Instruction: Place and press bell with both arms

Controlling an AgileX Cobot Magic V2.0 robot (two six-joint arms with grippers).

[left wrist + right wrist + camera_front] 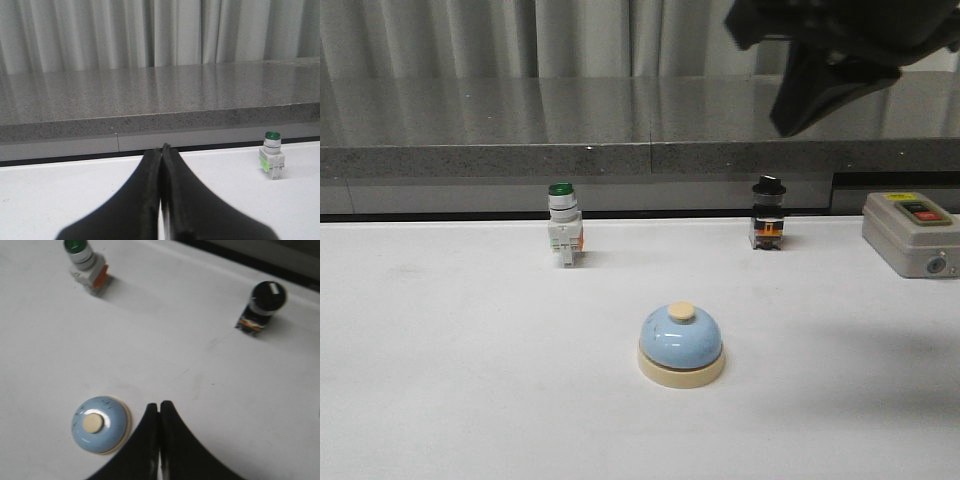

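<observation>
A: White tabletop (440, 400), that's what I'm looking at first. Biggest thing over it is the right arm (840, 60), hanging high at the back right, well clear of everything.

B: Grippers?

A: Right gripper (159, 407) is showing fingers pressed together, nothing btwn them. Left gripper (161, 150) same, tips closed, nothing pinched, pointing at the grey counter (150, 95). I'm not seeing the left arm in the front view at all.

B: Other stuff on the table?

A: Grey box (910, 233) w/ red and green buttons at far right, green-capped switch (563, 225) back left, black-knob switch (767, 213) back right. Not touching any of it.

B: And the bell?

A: The bell (681, 343) is sitting upright near the table's middle, front of both switches, apart from them. In the right wrist view it's just beside the closed fingertips but below them, no contact.

B: Progress?

A: I'm judging it as placed already, approx. The press is what's left; nothing is touching the cream button (681, 311) yet.
</observation>
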